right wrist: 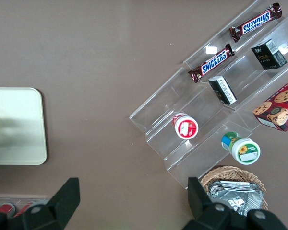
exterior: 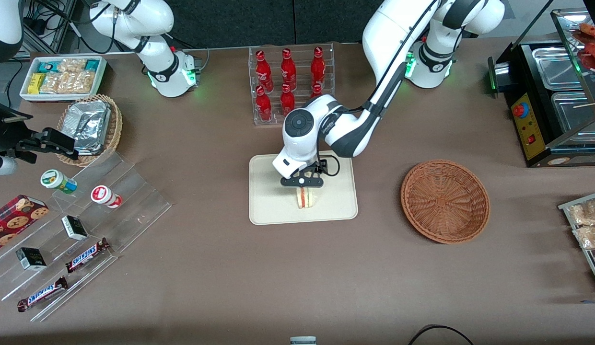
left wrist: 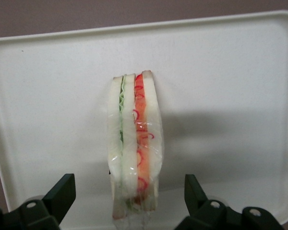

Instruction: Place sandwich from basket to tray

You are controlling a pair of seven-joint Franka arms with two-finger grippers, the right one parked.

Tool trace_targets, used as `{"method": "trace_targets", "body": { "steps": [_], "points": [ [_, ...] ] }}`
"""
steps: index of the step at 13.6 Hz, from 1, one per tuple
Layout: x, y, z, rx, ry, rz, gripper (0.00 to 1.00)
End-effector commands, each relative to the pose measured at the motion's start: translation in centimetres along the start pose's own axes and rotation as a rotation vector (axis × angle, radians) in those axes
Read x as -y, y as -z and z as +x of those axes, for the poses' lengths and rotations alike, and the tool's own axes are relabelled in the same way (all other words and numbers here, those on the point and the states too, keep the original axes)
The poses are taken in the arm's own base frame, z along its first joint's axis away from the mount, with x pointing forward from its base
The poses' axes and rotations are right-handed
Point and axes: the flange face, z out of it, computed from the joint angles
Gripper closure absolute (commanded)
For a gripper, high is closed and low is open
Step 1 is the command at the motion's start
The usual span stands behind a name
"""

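Left wrist view: sandwich stands on edge mid-tray, between the open pincer fingers; soft, light, film-wrapped, best gripped gently across its bread faces.

Left arm reaching from its base toward the front camera, elbow bent, wrist turned straight down. Hand pointing at the worktop, hovering low over the tray. 2 fingers spread wide apart, standing clear on either side of the sandwich, touching nothing. Black finger bar level, white wrist housing directly above it.
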Motion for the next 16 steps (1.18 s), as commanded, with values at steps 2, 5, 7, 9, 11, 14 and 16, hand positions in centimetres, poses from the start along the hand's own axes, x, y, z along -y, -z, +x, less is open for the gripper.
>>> {"method": "trace_targets", "body": {
  "steps": [2,5,7,9,11,14,16],
  "points": [
    [-0.1,4.7,0.3,-0.018,0.047,0.003,0.00],
    [1.7,8.3,1.5,-0.017,0.080,0.007,0.00],
    [4.1,10.5,3.1,-0.020,0.121,0.003,0.00],
    [7.5,11.7,5.3,-0.014,0.180,0.010,0.00],
    [10.4,12.4,7.0,-0.011,0.223,0.016,0.00],
    [15.9,13.3,9.7,0.014,0.293,0.040,0.00],
    [19.8,13.9,11.2,0.033,0.273,0.049,0.00]
  ]
}}
